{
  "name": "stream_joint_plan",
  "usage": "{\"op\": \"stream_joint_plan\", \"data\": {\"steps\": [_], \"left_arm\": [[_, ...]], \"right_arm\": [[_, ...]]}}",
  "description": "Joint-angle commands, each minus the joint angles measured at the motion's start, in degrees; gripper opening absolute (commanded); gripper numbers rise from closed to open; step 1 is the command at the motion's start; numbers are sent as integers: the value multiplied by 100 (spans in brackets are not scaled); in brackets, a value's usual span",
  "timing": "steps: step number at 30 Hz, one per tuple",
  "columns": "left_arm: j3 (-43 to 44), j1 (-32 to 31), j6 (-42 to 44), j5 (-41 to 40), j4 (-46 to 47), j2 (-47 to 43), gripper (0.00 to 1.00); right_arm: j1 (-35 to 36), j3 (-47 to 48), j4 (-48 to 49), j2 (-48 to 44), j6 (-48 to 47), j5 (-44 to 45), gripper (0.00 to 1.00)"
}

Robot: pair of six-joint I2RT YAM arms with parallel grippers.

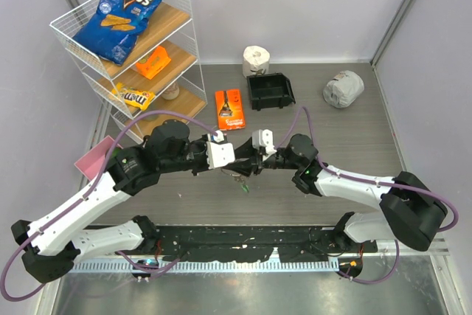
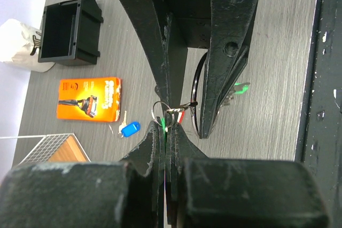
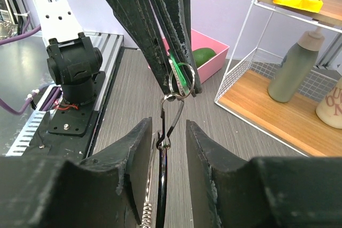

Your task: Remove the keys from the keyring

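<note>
My left gripper (image 1: 231, 161) (image 2: 166, 125) is shut on a green tag (image 2: 162, 124) at the small silver keyring (image 2: 160, 111), held above the table. The ring also shows in the right wrist view (image 3: 181, 75), with a dark wire clip (image 3: 172, 118) hanging from it onto a larger black ring (image 3: 162, 185). My right gripper (image 1: 248, 164) (image 3: 175, 134) is open, its fingers on either side of the clip and black ring. A red tag (image 2: 182, 117) sits by the keyring. A blue-tagged key (image 2: 128, 128) lies loose on the table. A green-tagged key (image 2: 239, 87) shows beyond the right finger.
An orange packet (image 1: 229, 108) (image 2: 89, 99), a black bin (image 1: 270, 91) (image 2: 71, 30) and a white roll (image 1: 256, 59) lie behind the grippers. A grey bundle (image 1: 343, 88) is far right. A wire shelf (image 1: 133, 57) with snacks stands far left, with a pink tray (image 3: 211, 46) by it.
</note>
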Motion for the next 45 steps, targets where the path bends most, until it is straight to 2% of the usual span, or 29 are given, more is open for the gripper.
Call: {"op": "stream_joint_plan", "data": {"steps": [1, 6, 17, 21, 33, 45], "left_arm": [[9, -26, 44, 236, 376, -117, 0], [1, -44, 35, 254, 367, -117, 0], [-35, -88, 96, 420, 349, -82, 0], [-35, -97, 105, 421, 332, -73, 0], [-26, -97, 105, 333, 349, -108, 0], [-114, -97, 149, 16, 437, -187, 0]], "right_arm": [[26, -58, 433, -153, 41, 91, 37], [17, -111, 521, -205, 50, 109, 28], [8, -243, 793, -302, 156, 100, 32], [-18, -234, 829, -293, 191, 12, 22], [-71, -269, 855, -329, 261, 73, 5], [-466, 55, 513, -83, 1060, 284, 5]]}}
